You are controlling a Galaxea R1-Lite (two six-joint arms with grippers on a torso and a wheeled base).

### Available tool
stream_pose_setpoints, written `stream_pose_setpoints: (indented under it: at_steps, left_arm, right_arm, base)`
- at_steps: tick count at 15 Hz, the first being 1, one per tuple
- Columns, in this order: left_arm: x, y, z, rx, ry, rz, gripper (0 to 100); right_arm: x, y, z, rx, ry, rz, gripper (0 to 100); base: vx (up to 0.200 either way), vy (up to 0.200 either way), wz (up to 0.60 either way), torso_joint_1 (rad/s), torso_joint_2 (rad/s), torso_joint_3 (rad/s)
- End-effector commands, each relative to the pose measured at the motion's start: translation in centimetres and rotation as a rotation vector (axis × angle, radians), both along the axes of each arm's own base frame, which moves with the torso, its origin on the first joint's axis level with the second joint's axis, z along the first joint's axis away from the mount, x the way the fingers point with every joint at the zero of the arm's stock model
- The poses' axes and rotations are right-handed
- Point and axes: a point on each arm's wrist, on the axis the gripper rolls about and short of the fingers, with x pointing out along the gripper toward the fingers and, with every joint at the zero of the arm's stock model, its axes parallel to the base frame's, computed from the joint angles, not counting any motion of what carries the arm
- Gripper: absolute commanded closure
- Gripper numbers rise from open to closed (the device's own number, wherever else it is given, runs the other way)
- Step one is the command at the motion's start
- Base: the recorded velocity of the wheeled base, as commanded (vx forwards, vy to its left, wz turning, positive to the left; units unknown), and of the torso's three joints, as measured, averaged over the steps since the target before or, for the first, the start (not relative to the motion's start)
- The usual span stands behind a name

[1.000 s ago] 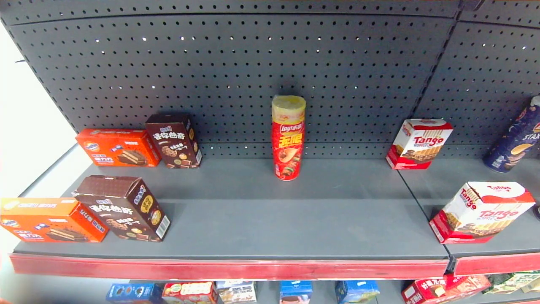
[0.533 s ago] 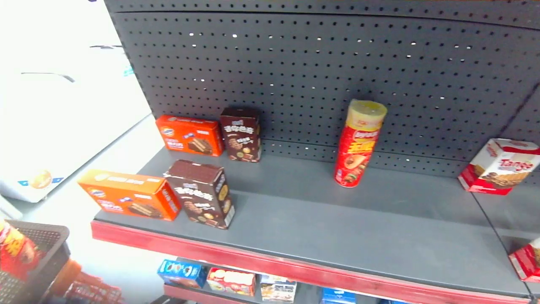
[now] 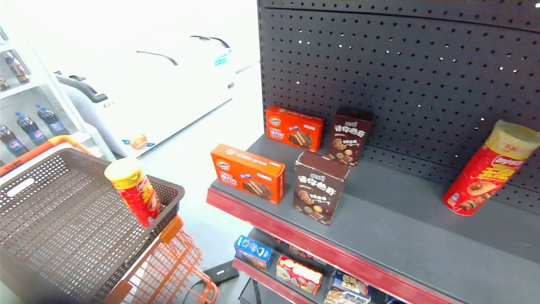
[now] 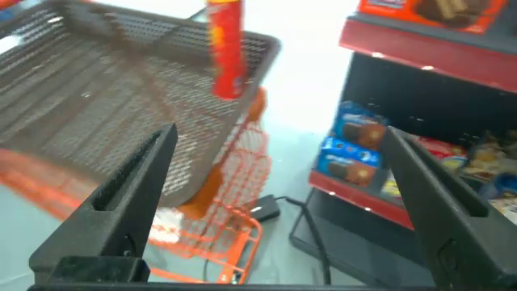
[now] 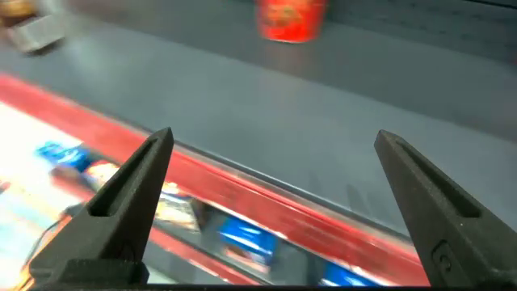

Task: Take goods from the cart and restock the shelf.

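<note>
A red chips can with a yellow lid (image 3: pixel 134 190) stands in the far right corner of the brown mesh basket (image 3: pixel 63 211) on the orange cart (image 3: pixel 168 261), left of the shelf. The same can (image 4: pixel 226 48) lies ahead of my left gripper (image 4: pixel 280 141), which is open, empty and apart from it. A matching can (image 3: pixel 489 169) stands on the grey shelf (image 3: pixel 400 219) against the pegboard. My right gripper (image 5: pixel 275 137) is open and empty over the shelf's red front edge, with that can (image 5: pixel 291 18) farther back.
Two orange boxes (image 3: pixel 249 173) (image 3: pixel 294 128) and two brown cookie boxes (image 3: pixel 320 185) (image 3: pixel 350 137) fill the shelf's left end. Small boxes (image 3: pixel 295 274) sit on the lower shelf. A white chest freezer (image 3: pixel 168 97) and bottles (image 3: pixel 25 126) stand behind the cart.
The head camera has swung left, so the shelf slid right in the picture and the cart with its can came into view. Nothing on the shelf has moved.
</note>
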Motion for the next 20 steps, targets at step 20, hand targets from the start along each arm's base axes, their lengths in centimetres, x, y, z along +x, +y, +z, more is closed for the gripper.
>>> stream_pose_setpoints:
  at_steps: [20]
  left_arm:
    - [10.7, 1.0, 10.9, 0.047, 0.392, 0.184, 0]
  right_arm:
    - [0.0, 0.0, 0.0, -0.001, -0.001, 0.000, 0]
  base:
    - [0.000, 0.000, 0.00, 0.000, 0.00, 0.000]
